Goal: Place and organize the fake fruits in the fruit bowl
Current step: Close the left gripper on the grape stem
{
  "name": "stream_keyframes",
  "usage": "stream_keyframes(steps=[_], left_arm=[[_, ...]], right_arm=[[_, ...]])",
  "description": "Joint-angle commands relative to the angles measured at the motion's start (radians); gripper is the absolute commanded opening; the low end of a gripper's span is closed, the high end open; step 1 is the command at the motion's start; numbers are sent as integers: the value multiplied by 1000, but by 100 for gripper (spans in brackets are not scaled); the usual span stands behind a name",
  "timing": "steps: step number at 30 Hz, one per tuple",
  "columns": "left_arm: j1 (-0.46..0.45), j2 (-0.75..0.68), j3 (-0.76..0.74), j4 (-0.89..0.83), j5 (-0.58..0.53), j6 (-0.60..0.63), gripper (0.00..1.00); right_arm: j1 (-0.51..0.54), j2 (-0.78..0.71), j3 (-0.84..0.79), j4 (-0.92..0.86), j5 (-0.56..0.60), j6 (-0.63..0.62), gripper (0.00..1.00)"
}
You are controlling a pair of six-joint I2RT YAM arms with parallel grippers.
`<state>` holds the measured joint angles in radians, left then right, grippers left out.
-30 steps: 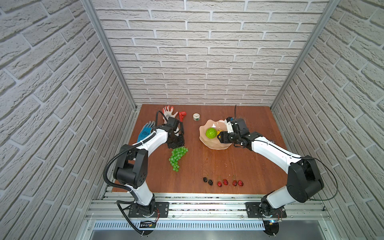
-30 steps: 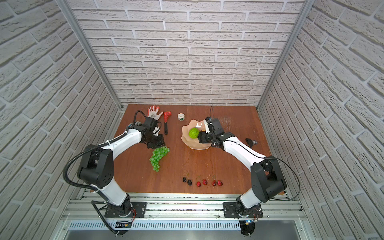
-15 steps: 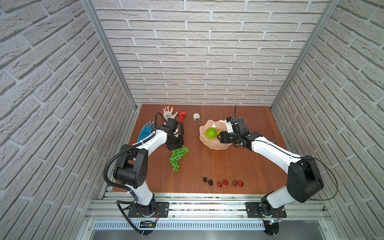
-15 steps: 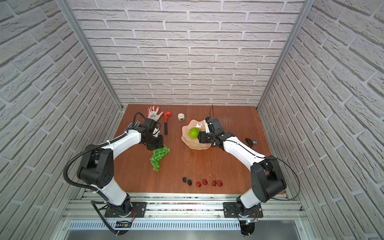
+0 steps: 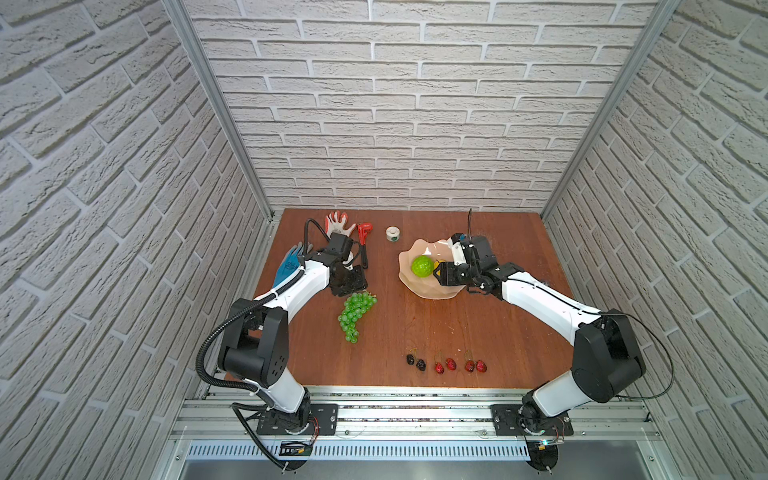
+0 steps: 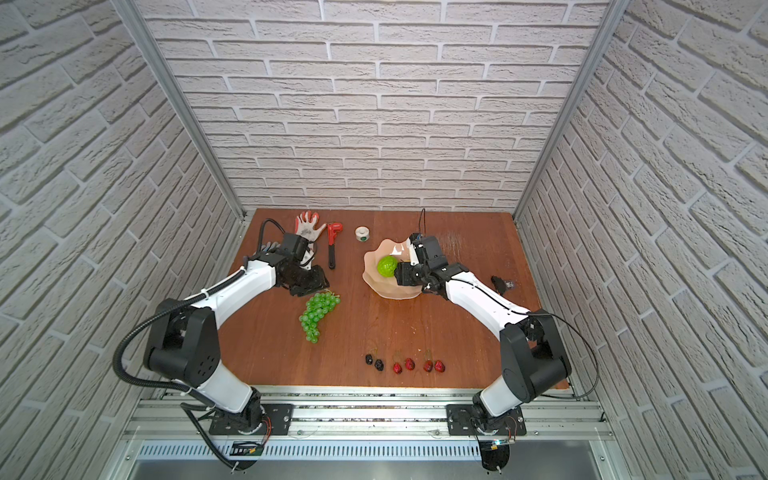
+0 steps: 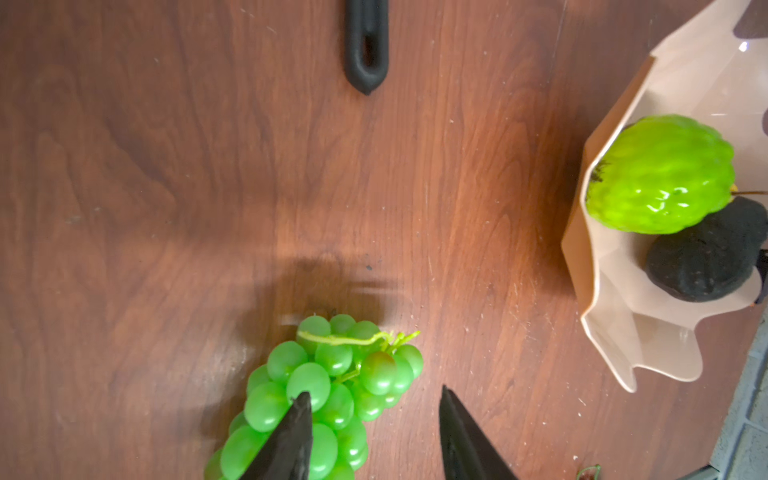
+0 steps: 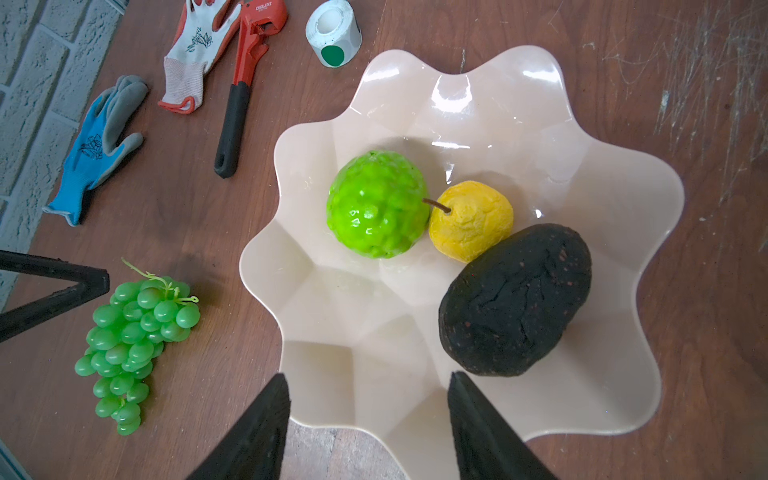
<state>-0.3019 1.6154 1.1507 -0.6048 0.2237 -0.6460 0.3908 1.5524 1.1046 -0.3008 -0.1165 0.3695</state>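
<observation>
The pale pink fruit bowl point(image 5: 405, 272) point(image 6: 370, 272) point(image 8: 415, 83) point(image 7: 590, 291) stands right of the table's middle. It holds a bumpy lime-green ball point(image 5: 422, 266) point(image 8: 378, 210), a yellow lemon point(image 8: 471, 220) and a dark avocado point(image 8: 515, 299). The green grape bunch point(image 5: 356, 311) point(image 6: 319, 313) point(image 7: 332, 374) lies on the wood to the left. My left gripper point(image 5: 353, 286) point(image 7: 374, 392) is open over its stem end, one finger above the grapes. My right gripper point(image 5: 440, 274) point(image 8: 369, 375) hangs open and empty over the bowl's rim. Cherry pairs point(image 5: 444, 365) lie in a row near the front edge.
At the back left lie a red-and-white glove point(image 5: 340, 222), a blue glove point(image 5: 289, 266), a red pipe wrench point(image 5: 363, 245) and a white tape roll point(image 5: 392, 233). A small black item point(image 6: 500, 284) sits at the right beside the right arm.
My left gripper's jaws stand wider apart than before at the top of the grape bunch, which stays on the table. The right arm has not moved.
</observation>
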Motion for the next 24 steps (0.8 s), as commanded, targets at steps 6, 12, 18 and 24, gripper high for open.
stream_keyframes(steps=[6,12,18,24], left_arm=[[10,19,-14,33,23,12,56],[10,52,-21,76,64,-10,56],[10,53,-49,133,60,-27,56],[7,61,-71,199,42,-54,54]], right_arm=[[0,36,28,31,-25,5,62],[1,49,41,25,-30,5,62],[0,53,43,25,-30,5,62],[0,56,46,20,-32,5,62]])
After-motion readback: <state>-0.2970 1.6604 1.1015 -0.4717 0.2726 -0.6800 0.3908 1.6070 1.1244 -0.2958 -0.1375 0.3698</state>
